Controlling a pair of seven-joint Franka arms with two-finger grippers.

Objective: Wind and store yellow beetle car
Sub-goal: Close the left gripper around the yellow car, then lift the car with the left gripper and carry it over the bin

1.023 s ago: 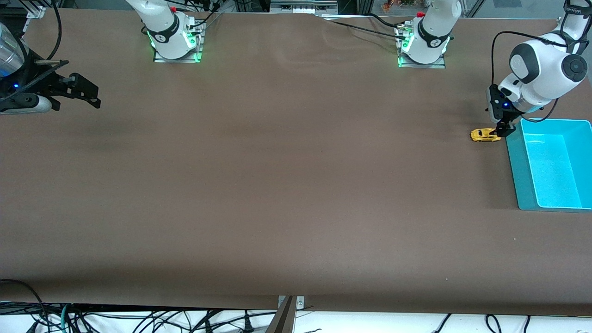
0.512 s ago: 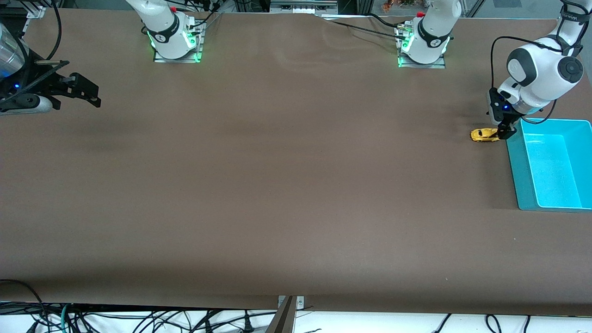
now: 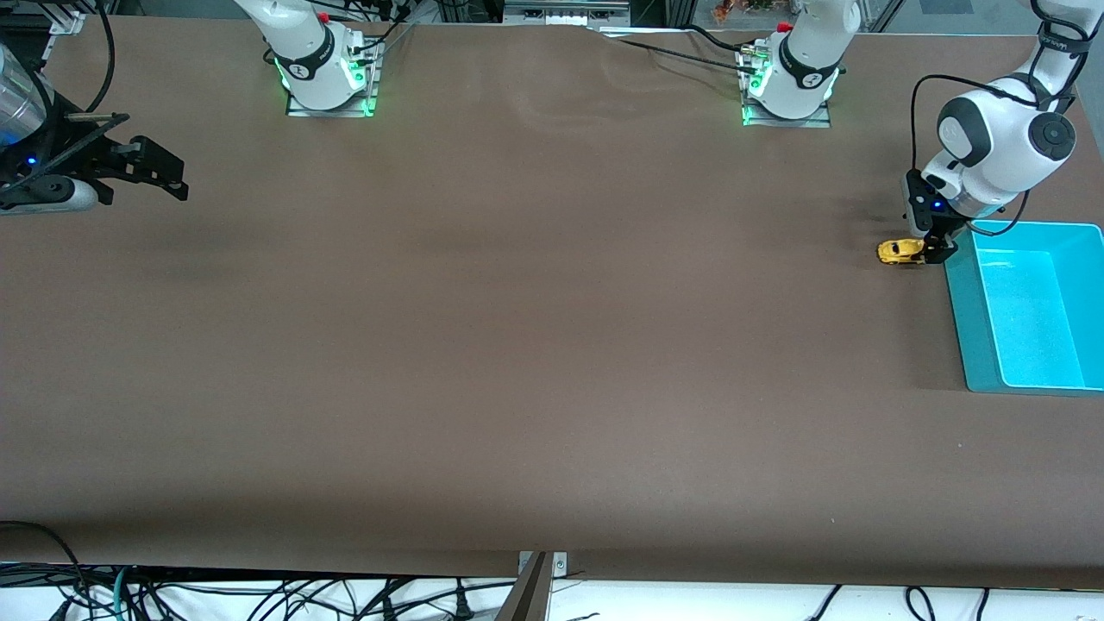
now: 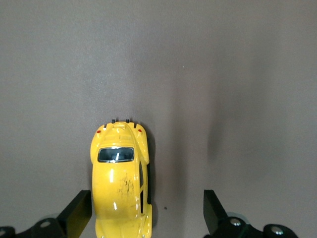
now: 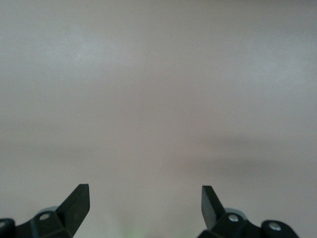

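Facing the robots, brown table [image 3: 517, 345], yellow beetle car [image 3: 897, 251] beside a teal bin [image 3: 966, 328], left gripper [image 3: 936, 250] lower onto it than before, right gripper [image 3: 155, 177] waiting, left wrist view, car [image 4: 121, 178] touching one of two spread fingers [image 4: 79, 215], right wrist view, fingers [image 5: 77, 201] apart over bare tabletop.

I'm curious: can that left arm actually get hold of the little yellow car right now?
Probably yes: the left gripper is open around the yellow beetle car, which sits off-centre by one jaw, with nothing in between.

Bare brown table [image 3: 535, 345] across its middle and along the edge nearest the front camera. At the left arm's end, a teal bin [image 3: 970, 328] stands just beside the yellow beetle car [image 3: 897, 251], walling that side.
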